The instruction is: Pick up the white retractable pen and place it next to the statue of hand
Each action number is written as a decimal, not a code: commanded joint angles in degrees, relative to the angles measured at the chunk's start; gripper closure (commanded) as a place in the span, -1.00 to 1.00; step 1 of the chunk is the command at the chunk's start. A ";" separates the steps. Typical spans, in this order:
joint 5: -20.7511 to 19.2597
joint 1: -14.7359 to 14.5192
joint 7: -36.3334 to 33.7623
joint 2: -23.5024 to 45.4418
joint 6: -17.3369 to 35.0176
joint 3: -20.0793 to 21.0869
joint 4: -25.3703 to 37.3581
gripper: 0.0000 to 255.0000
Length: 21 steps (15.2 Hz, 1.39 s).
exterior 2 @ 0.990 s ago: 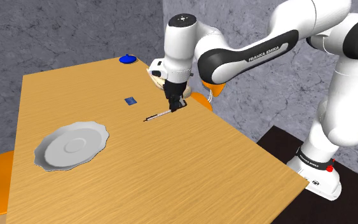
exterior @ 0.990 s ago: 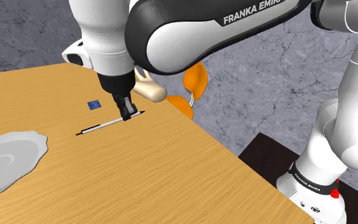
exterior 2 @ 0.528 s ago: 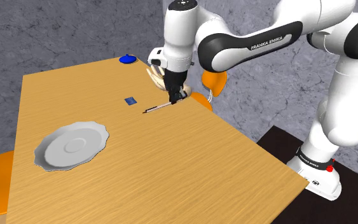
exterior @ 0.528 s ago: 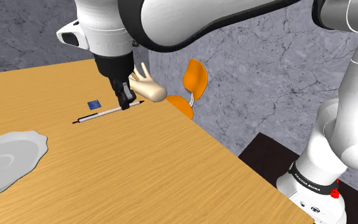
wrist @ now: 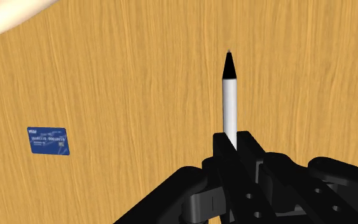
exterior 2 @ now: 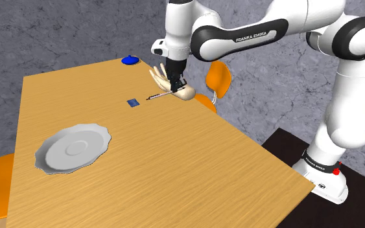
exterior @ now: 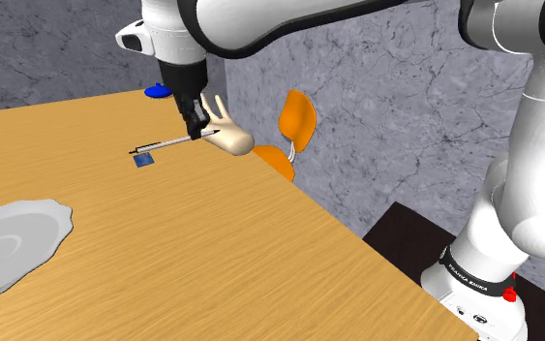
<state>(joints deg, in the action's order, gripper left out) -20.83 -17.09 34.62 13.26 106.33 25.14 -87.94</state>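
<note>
Pen (exterior: 164, 145) clasped at one end by gripper (exterior: 198, 134), held above table (exterior: 222, 262), upper left of the shoulder view, just beside hand statue (exterior: 231, 140), blue card (exterior: 143, 161) seen near its tip.

Light is flat + even in all views, bright overall, apparently from above. Wooden table (exterior: 212, 252) is uniformly lit, warm tone, faint sheen. Soft grey shading inside the rim of the plate (exterior 2: 45, 155). White shells of the arm (exterior: 260, 24) grade to grey on the undersides. Grey wall (exterior: 396, 87) is mid-tone, mottled. Wrist view: gripper (wrist: 233, 145) is near-black w/ few dull highlights; pen (wrist: 231, 105) barrel is bright white vs. the table; hand statue (wrist: 6, 13) is pale, nearly washed out.
</note>
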 commanded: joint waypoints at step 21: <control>-1.50 7.33 12.47 12.51 5.00 -5.10 10.36 1.00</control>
<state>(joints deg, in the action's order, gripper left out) -22.18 -9.79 47.33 25.58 110.45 20.10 -76.89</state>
